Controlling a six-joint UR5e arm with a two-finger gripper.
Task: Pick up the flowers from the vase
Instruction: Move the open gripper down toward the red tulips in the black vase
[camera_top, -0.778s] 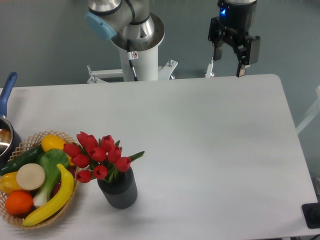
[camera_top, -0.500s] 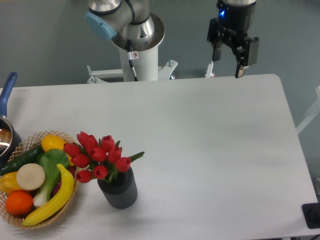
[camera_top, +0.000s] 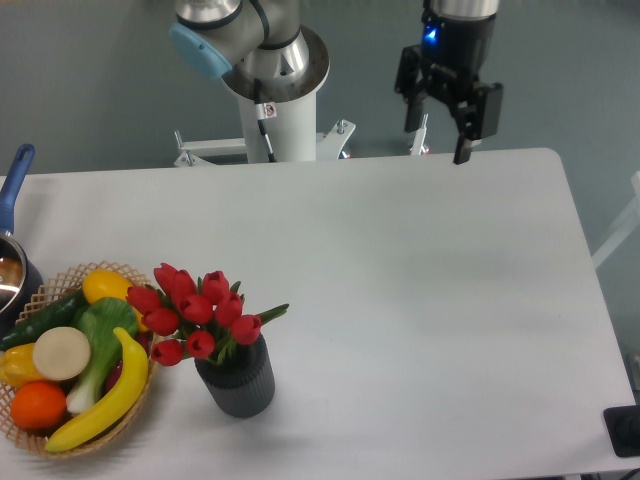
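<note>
**Vase and basket at the near left, end effector at the far edge**

The vase (camera_top: 237, 377) stands on the surface (camera_top: 420, 300) near its front left part, with the flowers (camera_top: 197, 312) standing in it. Just left of the vase sits the basket (camera_top: 140, 395), holding fruit and vegetables. Left of the basket, at the surface's left edge, is a pan (camera_top: 12, 262), its handle pointing back. The arm's base (camera_top: 275, 95) stands behind the surface, left of centre. The end effector (camera_top: 437, 142) hangs over the far edge, right of the base, well apart from the vase.
</note>
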